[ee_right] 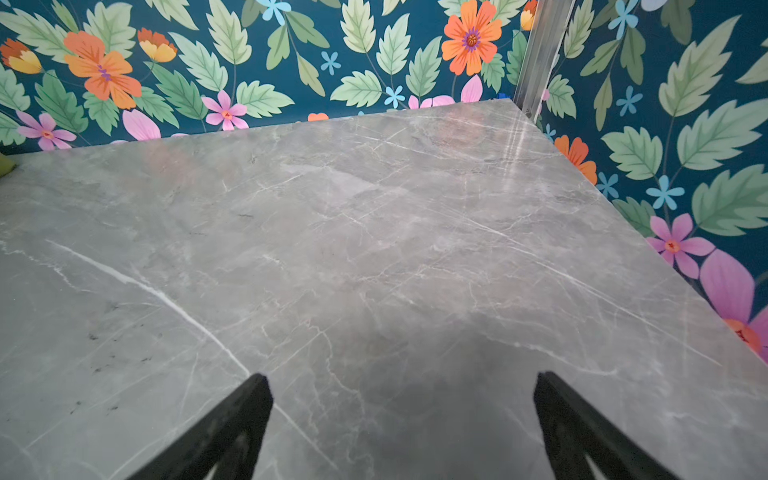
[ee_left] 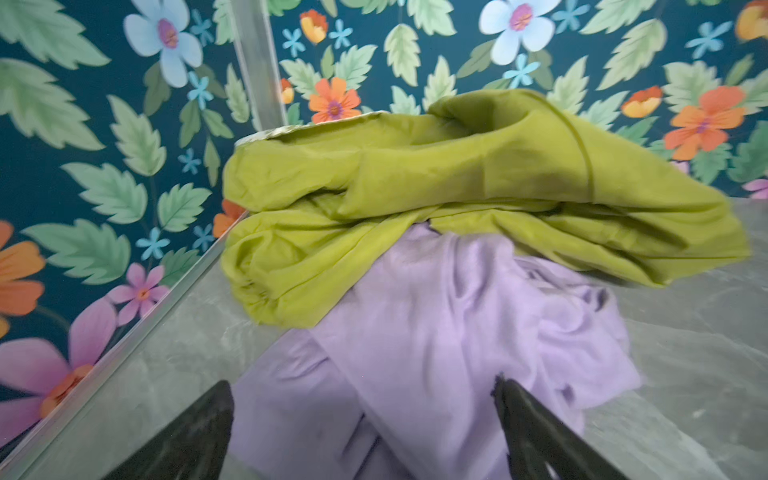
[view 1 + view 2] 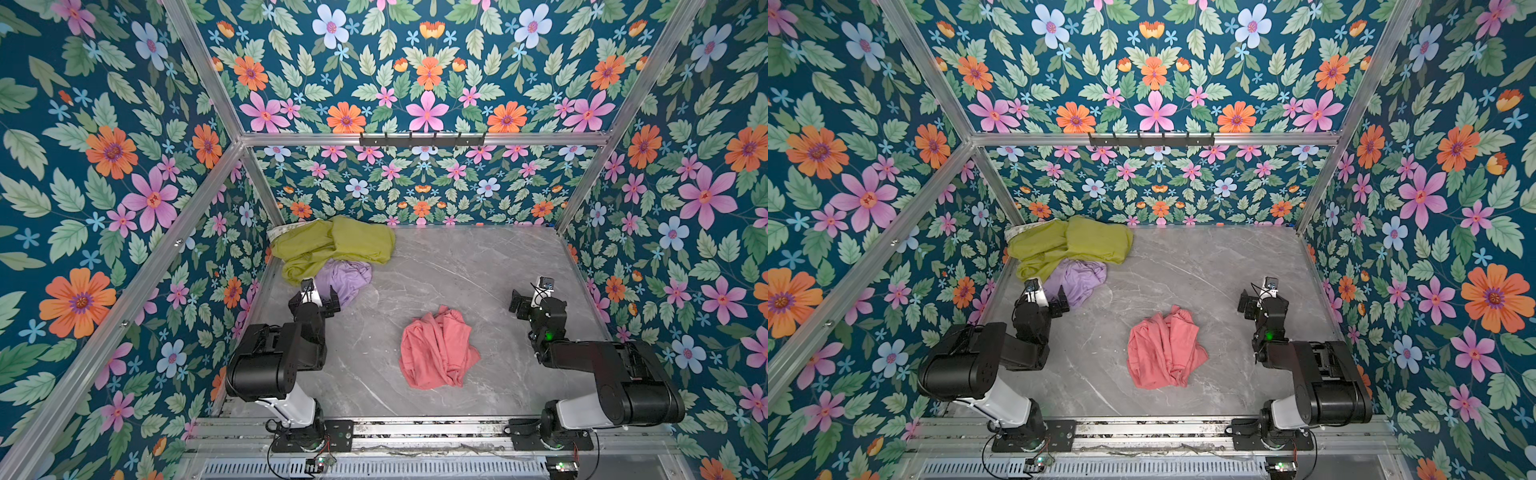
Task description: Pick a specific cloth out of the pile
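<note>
The salmon-pink cloth (image 3: 436,349) (image 3: 1165,351) lies crumpled by itself on the marble table, near the front middle, apart from the pile and between the two arms. The pile (image 3: 328,249) sits in the far left corner: an olive-green cloth (image 2: 457,178) on top, a lavender cloth (image 2: 436,324) spilling toward the front. My left gripper (image 3: 320,297) (image 2: 361,384) is open, its jaws spread over the lavender cloth's near edge and holding nothing. My right gripper (image 3: 527,303) (image 1: 402,377) is open above bare table at the right.
A bit of white fabric (image 3: 276,230) peeks out behind the olive-green cloth. Floral walls and aluminium frame posts (image 3: 266,195) close in the table (image 3: 478,266) on three sides. A black hook rail (image 3: 422,139) hangs on the back crossbar.
</note>
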Action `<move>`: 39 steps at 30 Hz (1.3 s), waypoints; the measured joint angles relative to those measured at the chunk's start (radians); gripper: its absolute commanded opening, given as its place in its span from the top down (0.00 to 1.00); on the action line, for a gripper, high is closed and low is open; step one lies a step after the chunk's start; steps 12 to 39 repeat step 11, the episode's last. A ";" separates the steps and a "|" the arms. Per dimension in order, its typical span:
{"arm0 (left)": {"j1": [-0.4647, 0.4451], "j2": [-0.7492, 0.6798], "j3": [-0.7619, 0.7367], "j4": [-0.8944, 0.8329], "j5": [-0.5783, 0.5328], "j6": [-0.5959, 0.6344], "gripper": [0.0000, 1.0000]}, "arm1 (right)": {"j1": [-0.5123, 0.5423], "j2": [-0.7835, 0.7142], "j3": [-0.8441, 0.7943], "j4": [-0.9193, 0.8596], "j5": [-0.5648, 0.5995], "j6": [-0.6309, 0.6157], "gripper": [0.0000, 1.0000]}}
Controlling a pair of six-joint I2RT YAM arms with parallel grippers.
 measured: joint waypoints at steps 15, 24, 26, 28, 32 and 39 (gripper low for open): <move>0.027 0.006 0.014 -0.031 0.071 0.000 0.00 | 0.000 0.000 0.000 -0.014 -0.001 0.000 0.01; 0.027 0.006 0.014 -0.031 0.071 0.000 0.00 | 0.000 0.000 0.000 -0.014 -0.001 0.000 0.01; 0.027 0.006 0.014 -0.031 0.071 0.000 0.00 | 0.000 0.000 0.000 -0.014 -0.001 0.000 0.01; 0.027 0.006 0.014 -0.031 0.071 0.000 0.00 | 0.000 0.000 0.000 -0.014 -0.001 0.000 0.01; 0.027 0.006 0.014 -0.031 0.071 0.000 0.00 | 0.000 0.000 0.000 -0.014 -0.001 0.000 0.01; 0.027 0.006 0.014 -0.031 0.071 0.000 0.00 | 0.000 0.000 0.000 -0.014 -0.001 0.000 0.01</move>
